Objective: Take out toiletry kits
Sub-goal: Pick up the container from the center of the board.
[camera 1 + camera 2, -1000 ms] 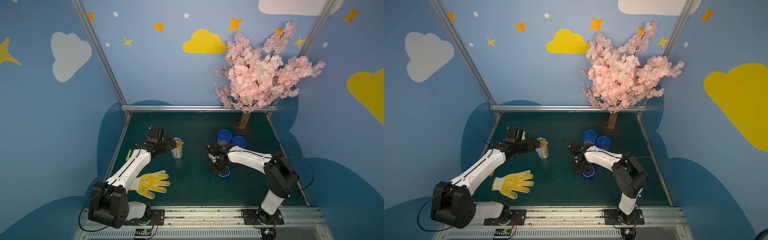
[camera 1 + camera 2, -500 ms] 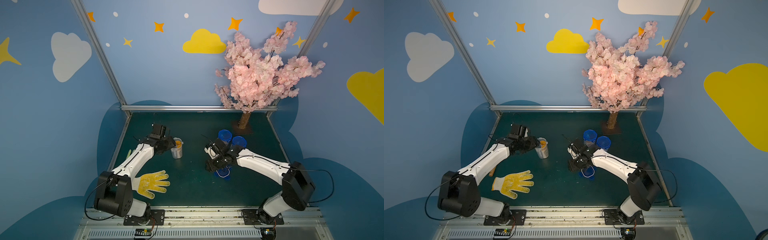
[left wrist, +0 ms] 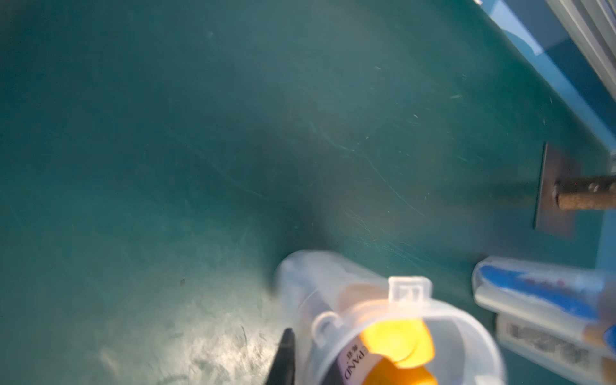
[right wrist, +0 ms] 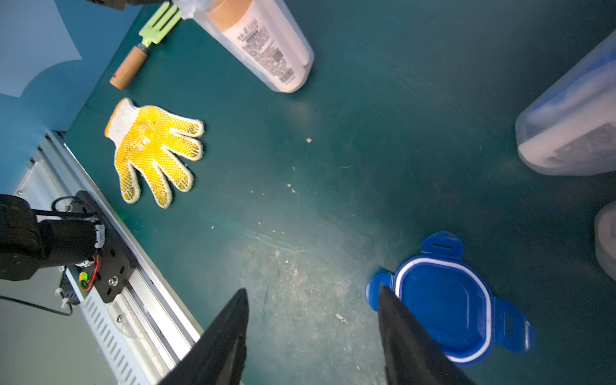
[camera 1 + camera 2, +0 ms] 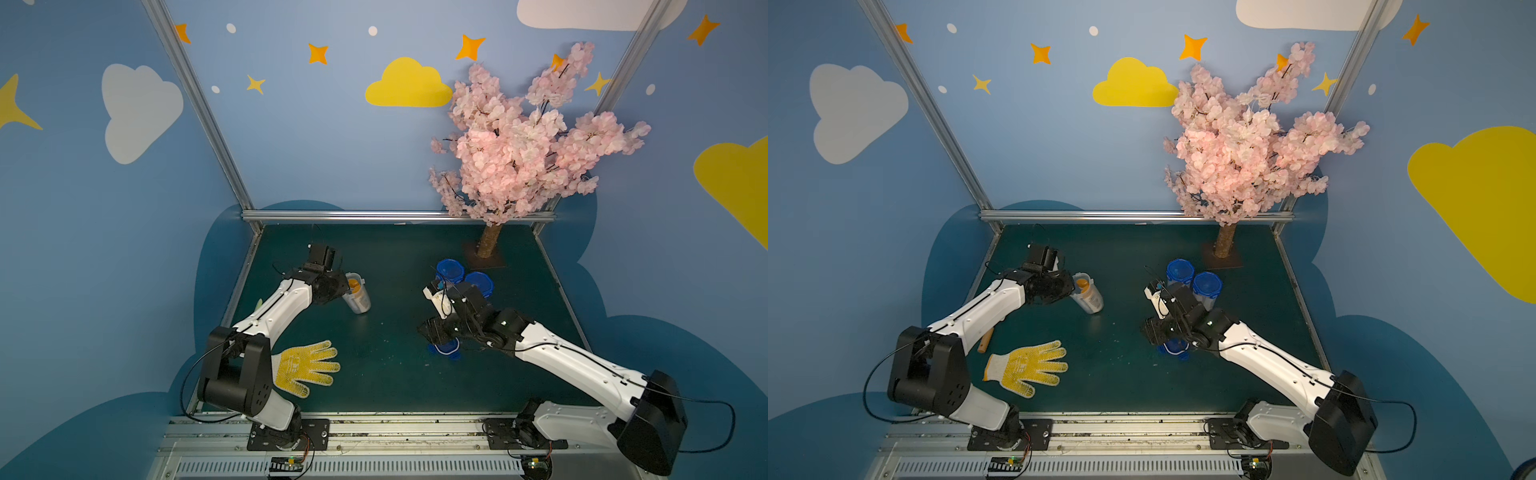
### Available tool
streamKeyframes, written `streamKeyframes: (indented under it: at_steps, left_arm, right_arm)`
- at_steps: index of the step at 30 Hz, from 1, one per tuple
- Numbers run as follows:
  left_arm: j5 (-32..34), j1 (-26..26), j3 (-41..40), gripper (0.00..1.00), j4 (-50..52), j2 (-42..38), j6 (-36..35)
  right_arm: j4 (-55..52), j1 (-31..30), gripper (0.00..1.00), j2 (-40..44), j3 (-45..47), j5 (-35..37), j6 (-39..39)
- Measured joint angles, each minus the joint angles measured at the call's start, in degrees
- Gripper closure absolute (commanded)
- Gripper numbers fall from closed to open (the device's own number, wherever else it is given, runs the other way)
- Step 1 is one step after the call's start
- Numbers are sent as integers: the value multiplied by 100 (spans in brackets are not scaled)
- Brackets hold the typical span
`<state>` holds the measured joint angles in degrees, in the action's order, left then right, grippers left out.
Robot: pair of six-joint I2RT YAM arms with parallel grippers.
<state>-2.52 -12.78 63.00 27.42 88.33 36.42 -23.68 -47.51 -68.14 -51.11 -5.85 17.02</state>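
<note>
The only legible print is on the white bottle (image 3: 354, 366) inside the clear jar (image 3: 333, 293) at ten o'clock on the counter (image 5: 395, 374): dark letters, roughly "PAND". Its barcode (image 4: 286, 77) and fine print, and the yellow glove's (image 4: 150, 146) mark, are unreadable.

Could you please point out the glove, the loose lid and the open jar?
glove (image 5: 297, 368), a top view, palm
loose lid (image 4: 443, 303), right wrist view, centre
open jar (image 5: 360, 301), a top view, wall
</note>
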Motion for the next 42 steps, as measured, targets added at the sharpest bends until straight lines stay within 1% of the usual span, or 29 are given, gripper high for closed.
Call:
streamKeyframes:
  at_steps: [6,7,8,13,18,21,27,32,36,42]
  left_arm:
    - [-144,-2,0,98,221,0,-20]
    - [-214,-2,0,98,260,0,-22]
    - [-332,2,0,98,295,0,-20]
    - [-1279,50,31,98,404,0,-2]
    - [-2369,50,168,98,452,0,39]
    - [-2874,50,181,98,505,-7,44]
    - [-3585,50,181,98,675,-28,46]
    - [-3980,39,181,98,767,-120,37]
    - [-4153,39,181,98,896,-214,20]
    - [-4135,136,170,98,892,-297,22]
  right_arm:
    - [374,-2,34,76,142,81,-258]
    - [422,-2,28,76,157,83,-304]
    - [466,-7,23,66,164,90,-367]
    - [682,-111,23,-20,164,177,-752]
    - [844,-398,23,-149,162,352,-1342]
    - [911,-562,23,-280,125,437,-1757]
    - [1182,-673,23,-782,-262,501,-2461]
    - [1346,-675,23,-1296,-782,540,-2745]
    - [1318,-669,23,-1685,-1220,643,-2870]
    - [1003,-693,23,-2009,-1694,680,-2949]
